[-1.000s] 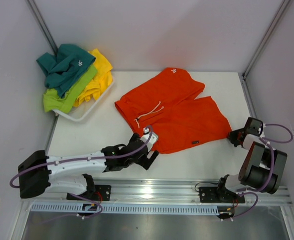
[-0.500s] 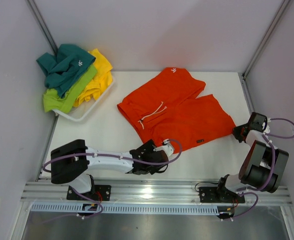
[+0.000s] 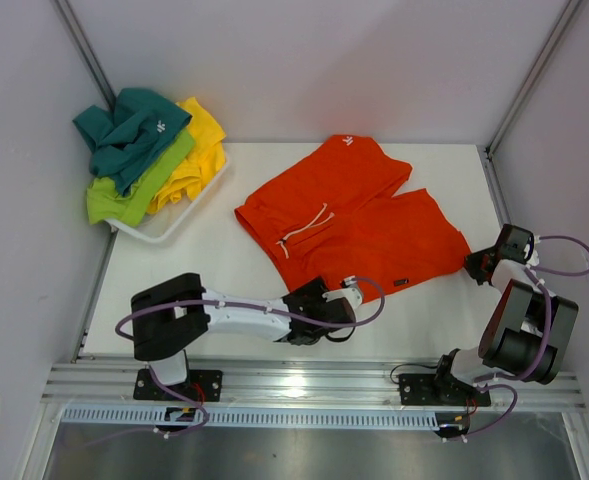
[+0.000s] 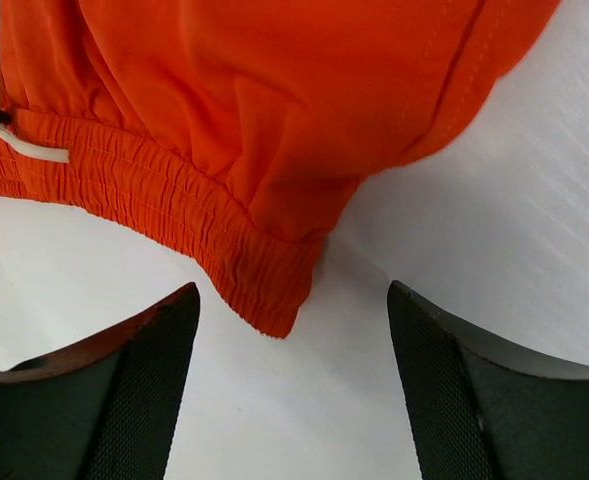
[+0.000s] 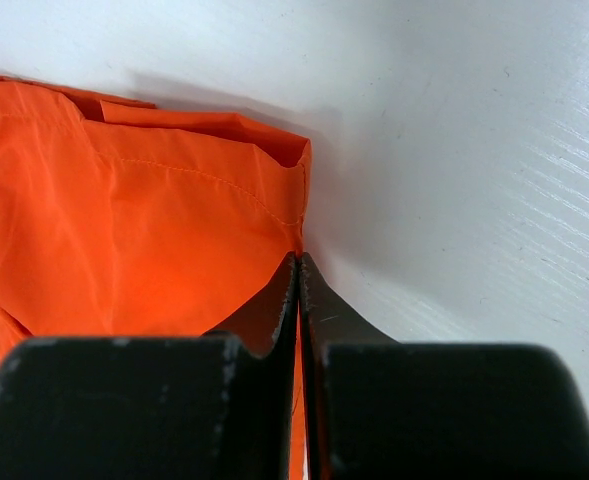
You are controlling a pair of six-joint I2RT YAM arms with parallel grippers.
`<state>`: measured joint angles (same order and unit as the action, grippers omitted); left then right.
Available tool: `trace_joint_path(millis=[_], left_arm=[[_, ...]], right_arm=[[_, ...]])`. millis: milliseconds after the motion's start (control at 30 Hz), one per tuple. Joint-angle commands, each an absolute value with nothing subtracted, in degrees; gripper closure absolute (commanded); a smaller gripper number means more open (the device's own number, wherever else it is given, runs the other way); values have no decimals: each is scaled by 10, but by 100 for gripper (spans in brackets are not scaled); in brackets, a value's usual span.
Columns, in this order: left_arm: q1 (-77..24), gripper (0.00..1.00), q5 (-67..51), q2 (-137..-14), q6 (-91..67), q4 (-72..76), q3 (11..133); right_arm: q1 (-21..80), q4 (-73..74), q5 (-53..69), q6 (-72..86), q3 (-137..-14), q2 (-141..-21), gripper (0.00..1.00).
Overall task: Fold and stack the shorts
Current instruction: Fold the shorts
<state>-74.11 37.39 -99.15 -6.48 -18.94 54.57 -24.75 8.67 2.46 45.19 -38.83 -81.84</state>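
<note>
Top external view has the orange shorts (image 3: 364, 215) spread flat on the white table (image 3: 194, 280), right of centre. They are bright, smooth fabric with a gathered waistband (image 3: 264, 245), a white drawstring (image 3: 304, 226) and a small white logo near the top edge. The waistband faces the lower left of the frame and the two legs open toward the upper right and right. The longest stretch runs from the waistband at left to the lower leg's hem at right. The left gripper (image 3: 346, 298) sits at the shorts' lower edge. In the left wrist view its jaws stand apart on either side of the waistband's corner, not touching it. The right gripper (image 3: 472, 265) is at the right hem. In the right wrist view its fingers (image 5: 274, 310) are pressed together on the hem's edge, a sliver of orange between them. At upper left, teal shorts (image 3: 134, 128), lime-green shorts (image 3: 139, 180) and yellow shorts (image 3: 202, 140) lie heaped in a white tray (image 3: 179, 222).
</note>
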Motion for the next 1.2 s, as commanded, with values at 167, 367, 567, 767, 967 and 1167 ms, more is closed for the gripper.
trace_joint_path(millis=[167, 367, 567, 767, 967, 1167], left_arm=[[-726, 44, 381, -1017, -67, -218, 570], [-715, 52, 380, -1021, -76, -222, 561], [-715, 81, 347, -1014, -75, -215, 559], [-728, 100, 283, -995, -87, -208, 573], [-797, 100, 233, -998, -120, -255, 633], [-858, 100, 136, -999, -168, -261, 698]], right_arm=[[-248, 83, 20, 448, -396, -810, 100], [-250, 121, 4, 447, -419, -809, 100], [-253, 136, 7, 449, -425, -800, 100], [-255, 256, -42, 452, -495, -827, 100], [-286, 316, -60, 439, -525, -789, 100], [-319, 387, -82, 419, -568, -736, 100]])
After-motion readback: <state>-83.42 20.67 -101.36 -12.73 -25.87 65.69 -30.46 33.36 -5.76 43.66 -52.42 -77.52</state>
